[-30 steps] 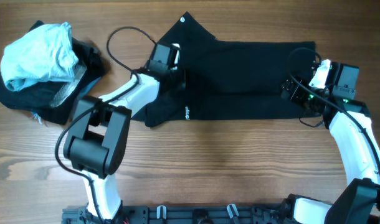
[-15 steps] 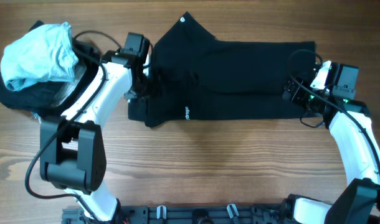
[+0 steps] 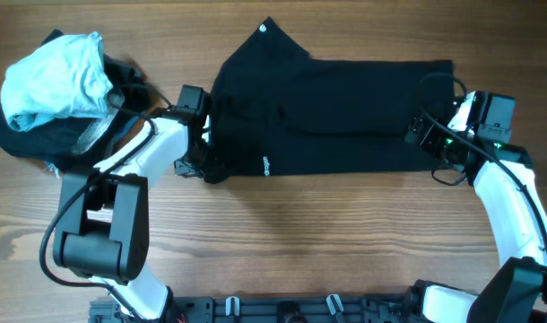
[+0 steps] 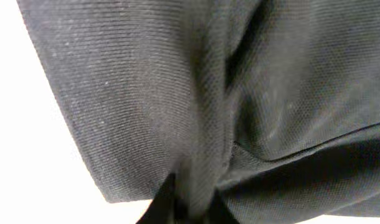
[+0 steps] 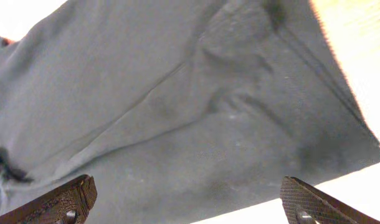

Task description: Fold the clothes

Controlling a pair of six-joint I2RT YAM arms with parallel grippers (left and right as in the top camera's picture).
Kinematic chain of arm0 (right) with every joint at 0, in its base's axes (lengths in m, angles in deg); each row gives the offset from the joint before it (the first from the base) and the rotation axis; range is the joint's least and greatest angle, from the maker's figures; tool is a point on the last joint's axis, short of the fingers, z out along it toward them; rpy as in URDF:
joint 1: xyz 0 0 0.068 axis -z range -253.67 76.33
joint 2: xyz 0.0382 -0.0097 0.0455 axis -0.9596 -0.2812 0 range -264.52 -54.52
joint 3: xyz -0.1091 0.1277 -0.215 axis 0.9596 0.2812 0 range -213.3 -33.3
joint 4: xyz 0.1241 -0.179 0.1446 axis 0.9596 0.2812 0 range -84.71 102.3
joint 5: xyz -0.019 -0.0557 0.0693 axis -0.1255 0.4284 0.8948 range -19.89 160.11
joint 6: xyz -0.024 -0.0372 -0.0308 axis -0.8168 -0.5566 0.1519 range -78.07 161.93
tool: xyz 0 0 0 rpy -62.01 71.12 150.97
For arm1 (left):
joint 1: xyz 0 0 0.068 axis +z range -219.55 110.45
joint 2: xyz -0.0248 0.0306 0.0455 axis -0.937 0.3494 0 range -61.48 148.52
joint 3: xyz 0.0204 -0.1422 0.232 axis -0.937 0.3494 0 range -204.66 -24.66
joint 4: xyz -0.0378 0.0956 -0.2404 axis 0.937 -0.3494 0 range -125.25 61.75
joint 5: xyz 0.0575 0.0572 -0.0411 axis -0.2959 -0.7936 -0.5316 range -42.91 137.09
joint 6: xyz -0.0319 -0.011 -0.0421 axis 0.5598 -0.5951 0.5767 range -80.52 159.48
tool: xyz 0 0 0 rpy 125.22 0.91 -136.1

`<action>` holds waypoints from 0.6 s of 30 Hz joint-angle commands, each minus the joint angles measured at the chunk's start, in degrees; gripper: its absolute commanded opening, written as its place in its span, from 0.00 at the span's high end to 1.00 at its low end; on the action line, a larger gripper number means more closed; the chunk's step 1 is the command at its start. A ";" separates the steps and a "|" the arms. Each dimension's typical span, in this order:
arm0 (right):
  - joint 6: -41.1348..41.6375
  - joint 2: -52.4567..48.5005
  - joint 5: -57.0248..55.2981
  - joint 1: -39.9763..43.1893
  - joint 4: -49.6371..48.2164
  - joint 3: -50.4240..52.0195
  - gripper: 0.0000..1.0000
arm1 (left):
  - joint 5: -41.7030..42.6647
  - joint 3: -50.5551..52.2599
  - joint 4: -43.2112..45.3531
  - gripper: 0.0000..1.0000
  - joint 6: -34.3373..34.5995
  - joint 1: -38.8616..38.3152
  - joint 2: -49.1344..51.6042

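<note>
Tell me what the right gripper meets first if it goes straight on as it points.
The black T-shirt: its fabric fills the view ahead of the open right gripper. Depth is unclear, but nothing else shows between.

Three garments lay on the one desk [image 3: 327,251]: one black T-shirt [image 3: 345,117], one pale blue garment [image 3: 54,76], one dark garment [image 3: 27,139], alongside two arms, left arm [image 3: 148,152] and right arm [image 3: 507,199].

Overhead straight down; wrist views close on shared T-shirt [image 3: 345,108].
</note>
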 commanded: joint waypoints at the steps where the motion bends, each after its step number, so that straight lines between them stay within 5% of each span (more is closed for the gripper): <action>1: 3.26 -2.58 -5.07 -0.22 -0.04 0.11 0.01 | -9.27 2.21 -4.59 0.96 6.45 5.35 1.49; 4: 1.73 -7.39 -5.03 -0.22 0.00 0.11 0.01 | -7.37 2.21 -5.16 0.96 6.05 11.76 1.49; 8: -0.24 -14.80 -2.01 -0.22 1.03 0.11 0.25 | -4.63 2.21 -4.48 0.96 5.29 16.55 1.49; 12: -1.03 -18.08 -1.53 -0.22 1.70 0.11 0.30 | -4.87 2.21 -4.50 0.93 2.84 17.18 1.49; 15: -1.05 -18.21 -1.09 -0.22 2.64 0.11 0.76 | -4.85 2.21 -4.15 0.91 2.86 17.18 1.49; 17: -1.01 -18.16 -1.66 -0.07 4.74 0.11 0.96 | -4.85 2.21 -4.28 0.90 2.86 17.18 1.49; 18: -0.63 -18.10 -1.64 0.20 5.84 0.09 0.96 | -4.85 2.21 -4.35 0.89 2.86 17.18 1.49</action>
